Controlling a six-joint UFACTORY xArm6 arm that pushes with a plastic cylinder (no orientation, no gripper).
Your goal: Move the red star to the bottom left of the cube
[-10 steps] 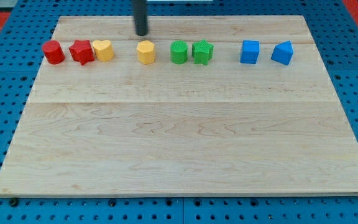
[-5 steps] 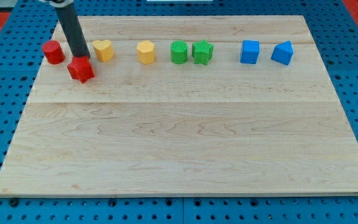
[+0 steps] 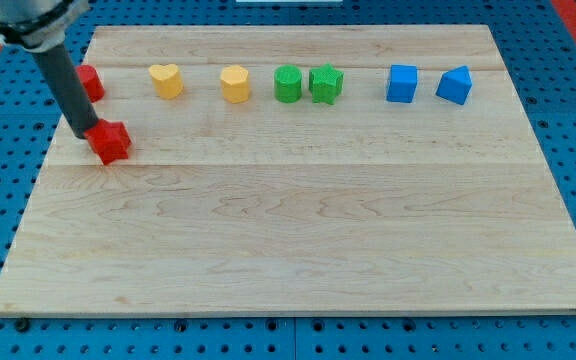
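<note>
The red star (image 3: 112, 141) lies on the wooden board (image 3: 298, 220) at the view's upper left, below the row of blocks. My tip (image 3: 83, 135) touches the star's left side; the dark rod slants up to the view's top left. The blue cube (image 3: 402, 83) stands in the top row toward the view's right, far from the star. A red cylinder (image 3: 91, 82) is partly hidden behind the rod.
The top row holds a yellow heart (image 3: 166, 80), a yellow hexagon-like block (image 3: 235, 84), a green cylinder (image 3: 288, 84), a green star (image 3: 325, 83) and a blue triangular block (image 3: 454, 85). A blue pegboard surrounds the board.
The rod swung from the top middle to the left. The red star left its place in the row and slid down and slightly left; the tip is now at its left side.
</note>
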